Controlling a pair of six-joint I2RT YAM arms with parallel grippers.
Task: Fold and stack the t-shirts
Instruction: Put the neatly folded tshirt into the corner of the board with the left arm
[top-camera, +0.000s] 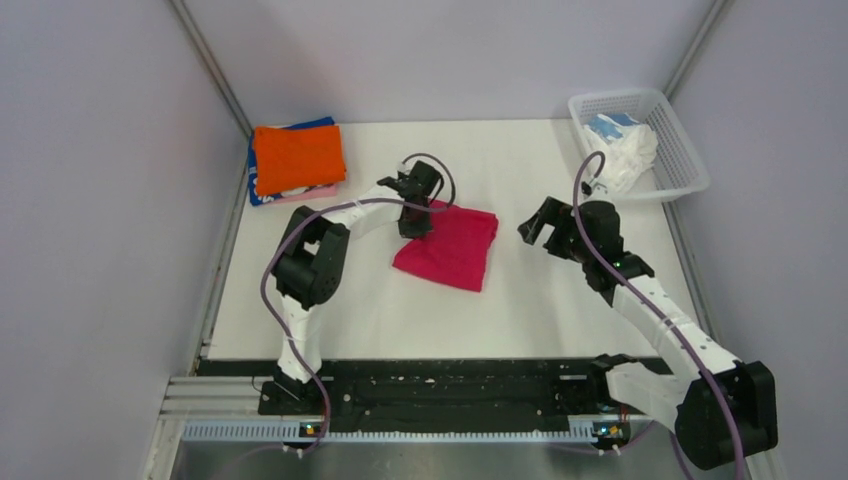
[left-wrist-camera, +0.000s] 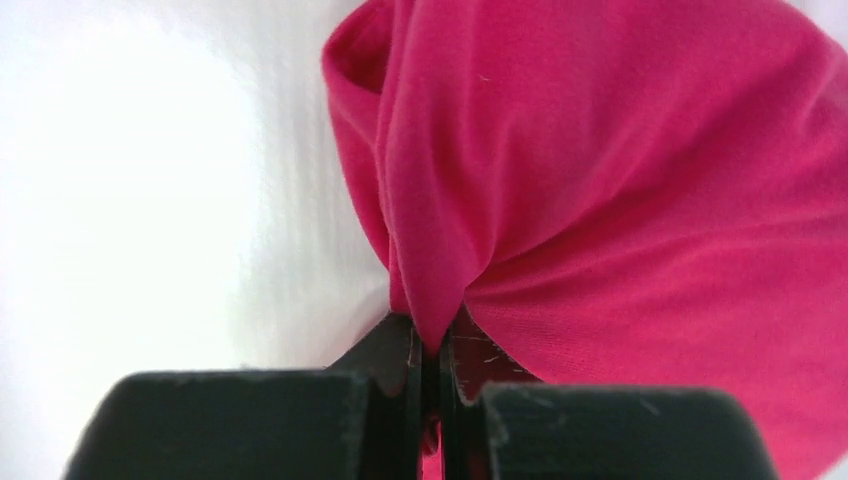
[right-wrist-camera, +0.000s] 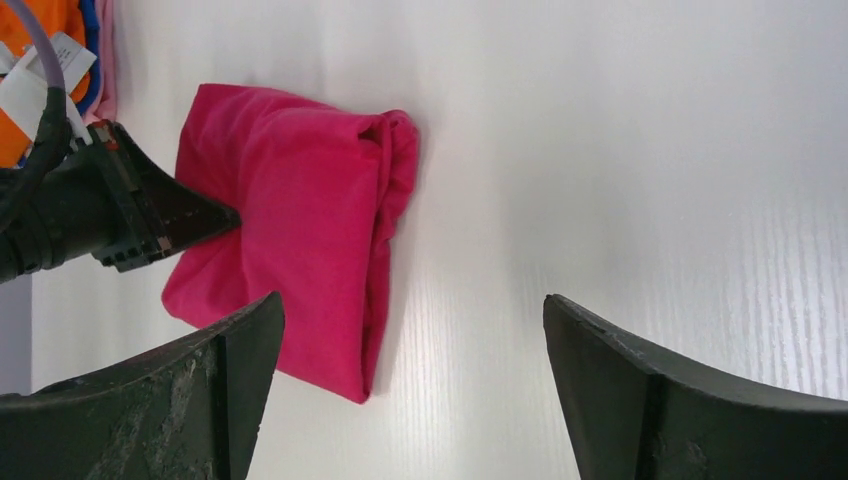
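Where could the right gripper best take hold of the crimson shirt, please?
On the crimson shirt, the folded edge facing the open right gripper, approached from that side: layers bunch there, that gripper is nearest, and the left gripper pinches the opposite side.

You're looking at a pink shirt of soft matt cloth, its fine knit showing up close (a few stray fibres too). The white table is giving off a smooth, faintly streaked sheen. The basket is showing as white plastic mesh. The right gripper is wearing matt black fingers, scuffed and scratched.
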